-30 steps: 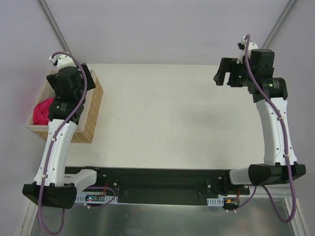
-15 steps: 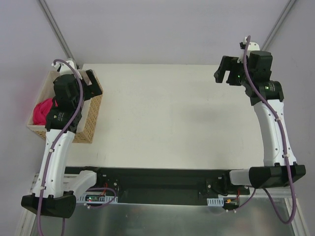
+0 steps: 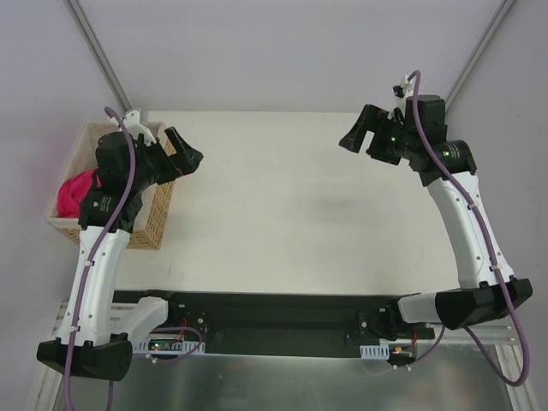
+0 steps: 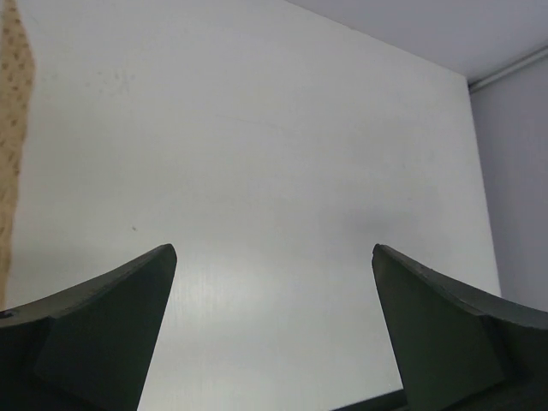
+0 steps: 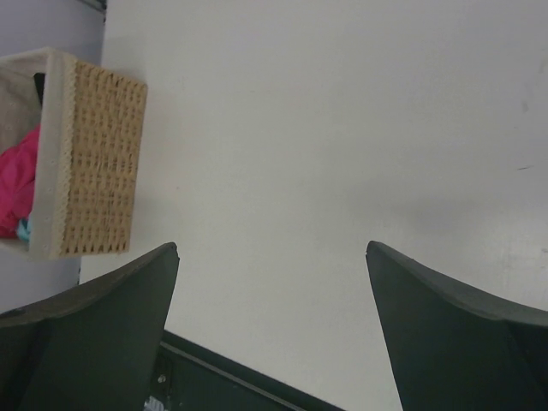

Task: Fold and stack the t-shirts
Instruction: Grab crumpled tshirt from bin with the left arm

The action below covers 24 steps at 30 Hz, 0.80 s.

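**Shirts in the basket, both grippers wide and empty: the reach-in is the risk**

The crimson t-shirt (image 3: pixel 74 192) lies bunched inside the basket (image 3: pixel 159 205). The right wrist view also shows a sliver of teal cloth (image 5: pixel 23 229) under it. No black shirt can be made out with certainty.

The left gripper (image 3: pixel 183 154) hangs just past the basket's table-side wall, over the bare table (image 3: pixel 291 223), with its jaws spread fully and nothing between them. The right gripper (image 3: pixel 354 137) is well apart from the basket, across the table. It is equally wide open and holds nothing.

Several things could go wrong from here:
- **Catching the basket.** A finger dropping in from that side may catch the wicker rim and drag or tip the basket. The basket appears to straddle the table's edge, and what supports its outer part cannot be told.
- **Lifting more than one shirt.** The shirts are piled together, so one pinch could take two layers and lift both.
- **Snagging the cable.** The left arm's purple cable (image 3: pixel 128 171) loops above the basket and could snag on its rim.
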{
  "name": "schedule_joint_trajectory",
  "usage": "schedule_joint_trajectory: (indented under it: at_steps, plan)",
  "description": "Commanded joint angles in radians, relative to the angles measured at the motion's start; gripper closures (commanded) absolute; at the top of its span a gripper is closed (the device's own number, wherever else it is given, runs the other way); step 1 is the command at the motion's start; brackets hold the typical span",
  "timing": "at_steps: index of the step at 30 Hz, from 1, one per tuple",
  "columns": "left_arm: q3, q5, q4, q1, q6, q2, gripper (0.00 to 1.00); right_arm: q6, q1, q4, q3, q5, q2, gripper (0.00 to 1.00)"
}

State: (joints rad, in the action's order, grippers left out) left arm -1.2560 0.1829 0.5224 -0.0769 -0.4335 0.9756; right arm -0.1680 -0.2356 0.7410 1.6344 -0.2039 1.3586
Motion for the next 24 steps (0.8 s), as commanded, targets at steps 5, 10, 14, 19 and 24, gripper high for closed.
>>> schedule_joint_trajectory:
  at_steps: [5, 10, 14, 19, 24]
  plan:
    - [0.030, 0.242, 0.007, -0.018, -0.163, 0.023, 0.01, -0.152, -0.136, -0.075, -0.040, -0.045, -0.023, 0.04]
    - [0.063, 0.233, 0.001, -0.043, -0.235, 0.018, 0.01, -0.159, -0.191, -0.101, -0.036, 0.032, -0.023, 0.04]
    - [0.075, 0.214, -0.008, -0.055, -0.228, -0.008, 0.01, -0.151, -0.217, -0.146, -0.054, 0.043, -0.039, 0.04]
    - [0.107, 0.145, -0.010, -0.057, -0.220, -0.087, 0.01, -0.125, -0.240, -0.288, -0.123, -0.021, -0.067, 0.04]
    - [0.145, 0.101, -0.041, -0.066, -0.200, -0.164, 0.01, -0.131, -0.243, -0.350, -0.136, -0.091, -0.047, 0.04]
